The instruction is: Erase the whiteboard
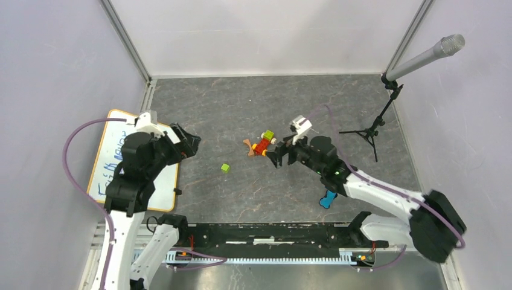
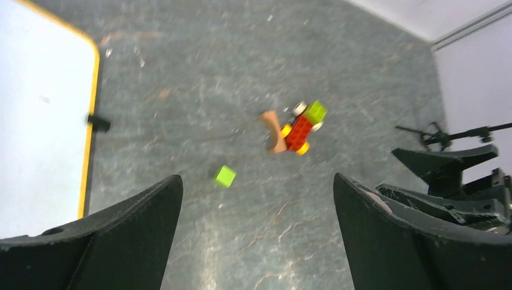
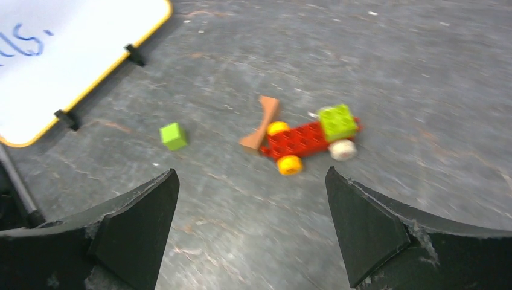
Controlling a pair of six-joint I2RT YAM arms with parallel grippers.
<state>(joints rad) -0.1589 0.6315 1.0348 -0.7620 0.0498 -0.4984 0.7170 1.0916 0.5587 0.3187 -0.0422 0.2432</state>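
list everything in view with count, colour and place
whiteboard: 1, white, orange rim, blue writing, table's left side
toy brick car: 1, red, green, yellow, table centre
bowtie-shaped piece: 1, tan, beside the car
cube: 1, green, between whiteboard and car
blue object: 1, blue, table's near right
microphone on stand: 1, grey and black, far right corner
table: 1, dark grey
left tool: 1, black, open, by whiteboard's right edge
right tool: 1, black, open, right of the car
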